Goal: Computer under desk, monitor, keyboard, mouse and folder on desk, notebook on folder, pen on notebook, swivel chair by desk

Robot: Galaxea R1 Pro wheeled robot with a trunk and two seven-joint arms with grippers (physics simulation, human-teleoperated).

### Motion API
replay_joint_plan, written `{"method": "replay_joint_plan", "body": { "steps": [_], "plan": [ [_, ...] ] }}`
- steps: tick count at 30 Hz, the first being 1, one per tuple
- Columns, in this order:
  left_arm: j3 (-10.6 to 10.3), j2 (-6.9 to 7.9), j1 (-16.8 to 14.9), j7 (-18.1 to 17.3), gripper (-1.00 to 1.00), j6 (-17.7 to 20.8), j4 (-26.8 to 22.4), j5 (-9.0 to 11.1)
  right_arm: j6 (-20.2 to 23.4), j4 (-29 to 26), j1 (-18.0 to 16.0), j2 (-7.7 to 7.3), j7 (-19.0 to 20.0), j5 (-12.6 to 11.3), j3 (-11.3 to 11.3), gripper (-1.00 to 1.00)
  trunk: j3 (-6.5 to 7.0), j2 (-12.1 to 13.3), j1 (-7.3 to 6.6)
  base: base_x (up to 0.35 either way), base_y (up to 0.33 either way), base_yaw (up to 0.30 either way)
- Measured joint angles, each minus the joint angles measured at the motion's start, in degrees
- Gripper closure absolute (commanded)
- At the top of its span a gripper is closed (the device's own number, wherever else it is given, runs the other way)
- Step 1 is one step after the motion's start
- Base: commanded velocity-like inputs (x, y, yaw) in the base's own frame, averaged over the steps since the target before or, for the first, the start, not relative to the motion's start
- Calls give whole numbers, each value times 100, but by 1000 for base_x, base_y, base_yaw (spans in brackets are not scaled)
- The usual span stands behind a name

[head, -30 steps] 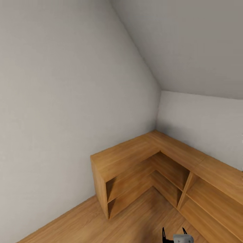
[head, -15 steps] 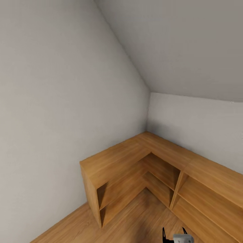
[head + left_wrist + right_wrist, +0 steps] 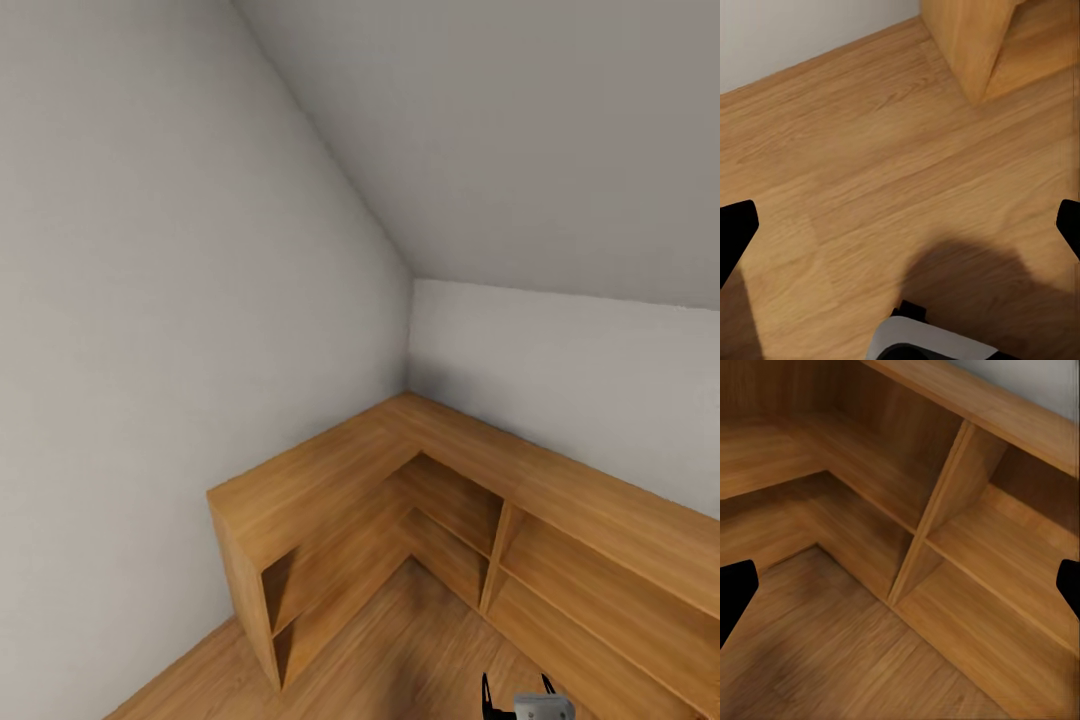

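Observation:
The desk, swivel chair, computer, monitor, keyboard, mouse, folder, notebook and pen are out of view. I face a room corner with a low light-wood cabinet [image 3: 330, 480]. My left gripper [image 3: 900, 225] is open over bare wooden floor [image 3: 870, 172], its black fingertips [image 3: 735, 225] far apart with nothing between them. My right gripper [image 3: 900, 585] is open too, with nothing in it, and looks into the cabinet's open shelves [image 3: 967, 547]. At the bottom edge of the head view two black fingertips [image 3: 485, 695] stand beside a grey gripper body.
The L-shaped cabinet [image 3: 560, 500] runs along both grey walls [image 3: 150, 350] under a sloped ceiling [image 3: 520, 150]. Its end panel [image 3: 967, 45] stands on the floor close to my left gripper. Wooden floor [image 3: 400, 650] lies in front of it.
The whole head view has shifted: the cabinet and wall corner now sit further left in the picture, so the camera has turned right. The gripper tips at the bottom edge kept their place.

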Motion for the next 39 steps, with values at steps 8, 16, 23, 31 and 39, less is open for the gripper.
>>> {"method": "replay_joint_plan", "body": {
  "steps": [8,16,23,31,39],
  "plan": [
    [0,0,0,0,-100,0,0,7,2,-7,0,-1,-7,-37,-21,-100,38,0,0,0,0,-219],
    [0,0,0,0,-100,0,0,8,7,-14,0,7,-16,-63,-58,-100,47,0,0,0,0,-245],
    [0,0,0,0,-100,0,0,9,7,-16,0,8,-17,-68,-68,-100,48,0,0,0,0,-250],
    [0,0,0,0,-100,0,0,9,7,-16,0,8,-13,-70,-70,-100,48,0,0,0,0,-250],
    [0,0,0,0,-100,0,0,9,7,-18,0,16,-17,-73,-70,-100,48,0,0,0,0,-251]
  ]
}}
